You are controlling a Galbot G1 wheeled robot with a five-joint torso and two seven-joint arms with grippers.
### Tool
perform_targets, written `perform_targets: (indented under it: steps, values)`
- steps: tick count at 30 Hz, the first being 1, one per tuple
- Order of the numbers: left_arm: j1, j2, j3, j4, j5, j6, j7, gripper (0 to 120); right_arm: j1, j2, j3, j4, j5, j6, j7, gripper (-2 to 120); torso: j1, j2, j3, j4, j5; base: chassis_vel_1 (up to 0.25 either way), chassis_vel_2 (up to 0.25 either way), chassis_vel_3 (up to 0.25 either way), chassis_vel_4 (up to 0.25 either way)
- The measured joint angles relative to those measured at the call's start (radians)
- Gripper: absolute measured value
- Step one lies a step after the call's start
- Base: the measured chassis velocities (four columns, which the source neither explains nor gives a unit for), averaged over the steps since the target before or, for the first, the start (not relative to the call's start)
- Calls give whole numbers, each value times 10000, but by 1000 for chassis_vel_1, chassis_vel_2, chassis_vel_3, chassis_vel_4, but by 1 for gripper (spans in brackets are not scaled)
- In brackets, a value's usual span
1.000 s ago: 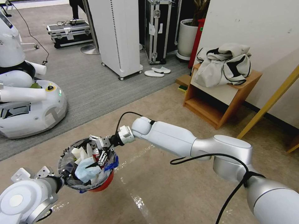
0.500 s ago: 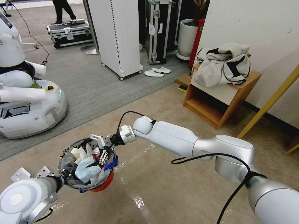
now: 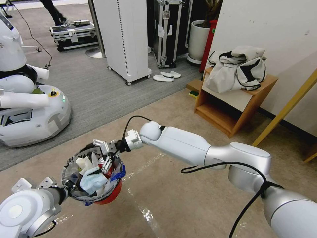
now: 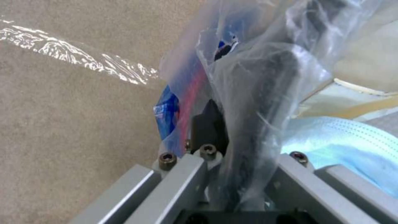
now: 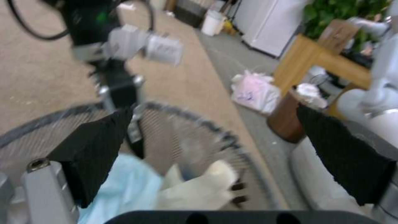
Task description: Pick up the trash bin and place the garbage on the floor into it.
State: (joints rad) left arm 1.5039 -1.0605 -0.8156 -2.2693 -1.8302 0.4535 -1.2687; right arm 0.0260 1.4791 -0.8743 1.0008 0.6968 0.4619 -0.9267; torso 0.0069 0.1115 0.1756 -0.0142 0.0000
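1. Trash bin [image 3: 110, 195] standing on the floor, rim clamped in left pincer [image 3: 67, 185].
2. Right pincer [image 3: 105, 155] spread wide over the bin, empty; light-blue cloth [image 3: 92, 181] inside.
3. Drop step apparently done; next, probably lifting clear without snagging the liner.

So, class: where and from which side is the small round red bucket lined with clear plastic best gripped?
Grip the bucket by its rim, one finger inside and one outside, from the robot's near left side, as the left end effector does. The round wall looks too wide to span, and that side leaves the mouth free for the open right end effector.
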Motion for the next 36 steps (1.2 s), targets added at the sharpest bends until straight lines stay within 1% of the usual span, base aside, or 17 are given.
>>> perform_targets:
  steps: [7, 13, 16, 17, 18, 20, 21, 24, 25, 27, 28, 29, 30, 31, 33, 34, 36]
  values:
    - [-20, 10, -21, 51, -69, -24, -9, 0, 158, -372, 518, 342, 305, -92, 16, 100, 0, 0, 0, -1, 0, 0, 0, 0, 0]
    - [-56, -31, 11, 101, -90, -42, -10, 0, 139, -681, 1122, 648, 421, -166, 266, 100, 0, 0, 0, -1, 0, 0, 0, 0, 0]
    - [-70, -49, 30, 140, -82, -44, -9, 0, 92, -878, 1449, 786, 511, -178, 445, 100, 0, 0, 0, 0, 0, 0, 0, 0, 0]
    - [-75, -53, 32, 186, -83, -45, -8, 0, -30, -1080, 1693, 948, 611, -180, 651, 100, 0, 0, 1, 0, 1, 0, 0, 0, 0]
    - [-75, -53, 32, 186, -83, -45, -8, 0, -30, -1080, 1693, 948, 611, -180, 651, 100, 0, 0, 1, 0, 1, 0, 0, 0, 0]
    - [-76, -69, 37, 228, -84, -46, 1, 0, -254, -1379, 1954, 1130, 724, -167, 899, 100, 0, 0, 0, 0, 1, 0, 0, 0, 0]
    - [-76, -69, 37, 228, -84, -46, 1, 0, -254, -1379, 1954, 1130, 724, -167, 899, 100, 0, 0, 0, 0, 1, 0, 0, 0, 0]
    - [-106, -135, 49, 246, -113, -69, 13, 0, -739, -1999, 2385, 1438, 913, -117, 1187, 100, 0, 0, 0, 0, 2, 0, 0, 0, 0]
    - [-106, -135, 49, 246, -113, -69, 13, 0, -739, -1999, 2385, 1438, 913, -117, 1187, 100, 0, 0, 0, 0, 2, 0, 0, 0, 0]
    - [-123, -163, 47, 249, -158, -87, 14, 0, -1120, -2580, 2713, 1662, 945, -90, 1333, 100, 0, 0, 0, 0, 3, 0, 0, 0, 0]
    - [-123, -163, 47, 249, -158, -87, 14, 0, -1120, -2580, 2713, 1662, 945, -90, 1333, 100, 0, 0, 0, 0, 3, 0, 0, 0, 0]
    - [-128, -170, 47, 258, -164, -89, 15, 0, -1195, -2720, 2790, 1692, 944, -84, 1352, 100, 0, 0, 0, 0, 4, 0, 0, 0, 0]
    - [-139, -186, 46, 290, -172, -91, 21, 0, -1369, -3050, 2982, 1743, 913, -55, 1375, 100, -1, 0, 0, -3, 4, 0, 0, 0, 0]
    - [-139, -186, 46, 290, -172, -91, 21, 0, -1369, -3050, 2982, 1743, 913, -55, 1375, 100, -1, 0, 0, -3, 4, 0, 0, 0, 0]
    - [-178, -220, 47, 434, -187, -110, 29, 0, -1703, -3678, 3435, 1842, 815, 7, 1408, 100, -1, 0, 0, -7, 4, 0, 0, 0, 0]
    - [-178, -220, 47, 434, -187, -110, 29, 0, -1703, -3678, 3435, 1842, 815, 7, 1408, 100, -1, 0, 0, -7, 4, 0, 0, 0, 0]
    - [-206, -237, 47, 583, -216, -114, 31, 0, -2103, -4153, 3880, 1948, 744, 49, 1481, 100, 0, 0, -1, -5, 3, 0, 0, 0, 0]
